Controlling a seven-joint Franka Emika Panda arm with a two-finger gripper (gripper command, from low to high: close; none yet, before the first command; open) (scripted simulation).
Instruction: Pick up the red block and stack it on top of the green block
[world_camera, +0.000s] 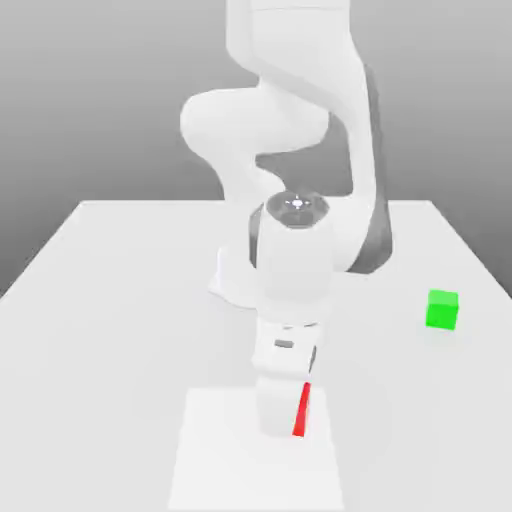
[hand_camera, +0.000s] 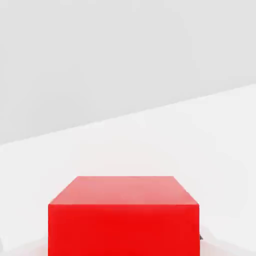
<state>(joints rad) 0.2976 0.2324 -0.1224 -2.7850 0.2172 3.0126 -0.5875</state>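
Note:
The red block (world_camera: 301, 410) shows as a thin red sliver beside my hand, low in the middle of the exterior view. My gripper (world_camera: 283, 420) is lowered straight over it, and the white hand hides most of the cube. In the hand view the red block (hand_camera: 124, 215) sits very close, directly below the camera, resting on the white surface. The gripper is shut on it. The green block (world_camera: 442, 310) stands alone on the table toward the exterior view's right, well apart from the gripper.
A lighter white square patch (world_camera: 220, 470) lies on the white table (world_camera: 120, 300) under the red block. My arm's base and elbow (world_camera: 285, 150) rise behind the gripper at the table's far middle.

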